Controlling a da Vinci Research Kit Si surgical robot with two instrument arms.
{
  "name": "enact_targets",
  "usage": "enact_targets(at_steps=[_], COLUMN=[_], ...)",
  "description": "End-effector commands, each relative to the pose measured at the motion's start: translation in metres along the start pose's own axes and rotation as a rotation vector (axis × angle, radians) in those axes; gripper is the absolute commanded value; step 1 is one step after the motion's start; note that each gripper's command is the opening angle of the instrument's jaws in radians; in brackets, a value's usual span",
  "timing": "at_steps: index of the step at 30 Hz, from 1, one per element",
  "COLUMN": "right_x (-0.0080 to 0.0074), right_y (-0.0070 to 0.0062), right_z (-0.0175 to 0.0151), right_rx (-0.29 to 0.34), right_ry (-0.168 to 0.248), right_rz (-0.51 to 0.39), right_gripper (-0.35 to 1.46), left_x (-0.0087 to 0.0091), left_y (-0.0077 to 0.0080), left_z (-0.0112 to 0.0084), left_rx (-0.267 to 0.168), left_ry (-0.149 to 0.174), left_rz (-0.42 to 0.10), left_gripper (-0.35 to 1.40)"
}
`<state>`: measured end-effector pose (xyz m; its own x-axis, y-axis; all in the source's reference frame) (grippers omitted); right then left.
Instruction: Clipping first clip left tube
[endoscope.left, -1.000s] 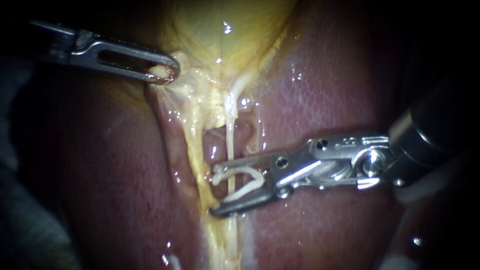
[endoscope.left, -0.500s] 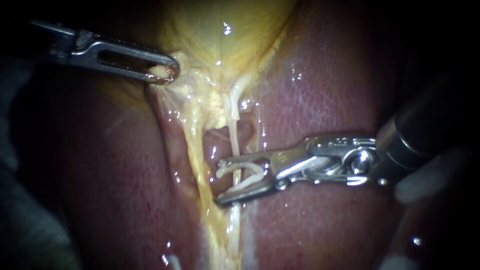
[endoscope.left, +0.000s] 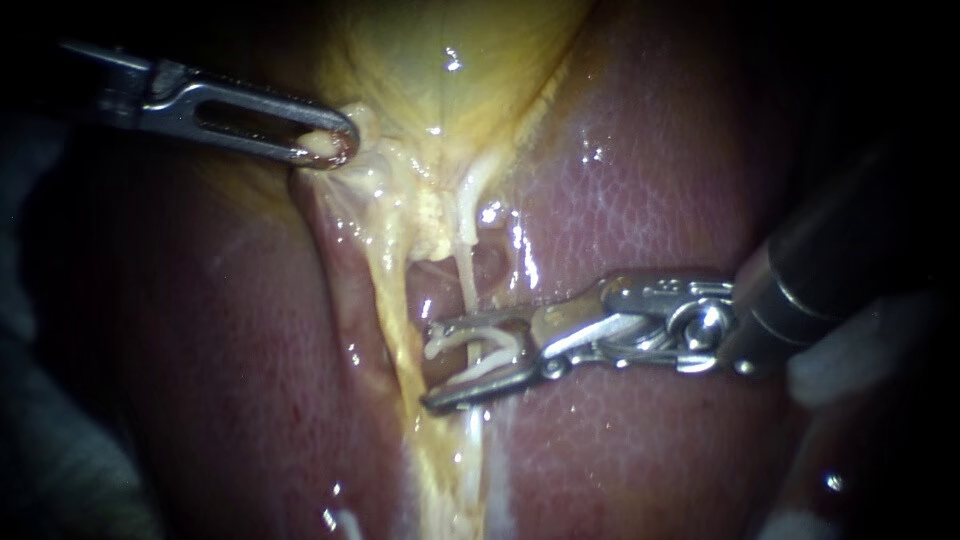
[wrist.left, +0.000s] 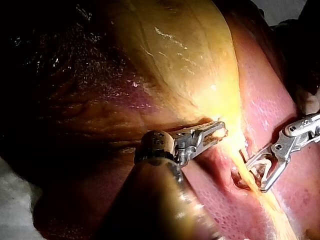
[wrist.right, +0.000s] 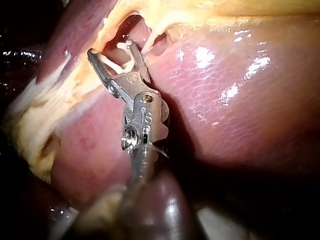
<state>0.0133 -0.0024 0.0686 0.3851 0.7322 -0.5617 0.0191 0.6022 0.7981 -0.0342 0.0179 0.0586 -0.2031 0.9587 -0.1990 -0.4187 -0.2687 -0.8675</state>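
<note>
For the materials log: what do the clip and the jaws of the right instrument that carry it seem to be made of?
The clip looks like white plastic with a dull finish: it is opaque and pale and shows no metallic glint, though its wet surface leaves this open. The right instrument, its jaws open around the clip, looks like bare polished metal: silvery grey with sharp bright highlights.

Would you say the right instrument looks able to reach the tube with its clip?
Probably yes: the clip in the right instrument is just short of the tube with nothing between, and the left instrument holds the gallbladder aside.
</note>
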Motion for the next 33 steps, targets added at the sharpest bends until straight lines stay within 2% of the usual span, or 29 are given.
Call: enact_targets(at_steps=[1, 8, 14, 33], right_x=[0.0000, 0.0002, 0.0005, 0.0017], right_y=[0.0001, 0.0002, -0.0002, -0.0025], right_z=[0.0002, 0.0015, 0.0024, 0.0054], right_rx=[0.005, 0.031, 0.059, 0.111], right_ry=[0.007, 0.049, 0.084, 0.116], right_rz=[0.009, 0.036, 0.051, 0.049], right_gripper=[0.50, 0.50, 0.50, 0.50], left_x=[0.0000, 0.0000, 0.0000, 0.0000], left_y=[0.0000, 0.0000, 0.0000, 0.0000], left_z=[0.0000, 0.0000, 0.0000, 0.0000], left_rx=[0.000, 0.000, 0.000, 0.000], left_ry=[0.000, 0.000, 0.000, 0.000], left_rz=[0.000, 0.000, 0.000, 0.000], left_gripper=[-0.35, -0.35, -0.35, -0.35])
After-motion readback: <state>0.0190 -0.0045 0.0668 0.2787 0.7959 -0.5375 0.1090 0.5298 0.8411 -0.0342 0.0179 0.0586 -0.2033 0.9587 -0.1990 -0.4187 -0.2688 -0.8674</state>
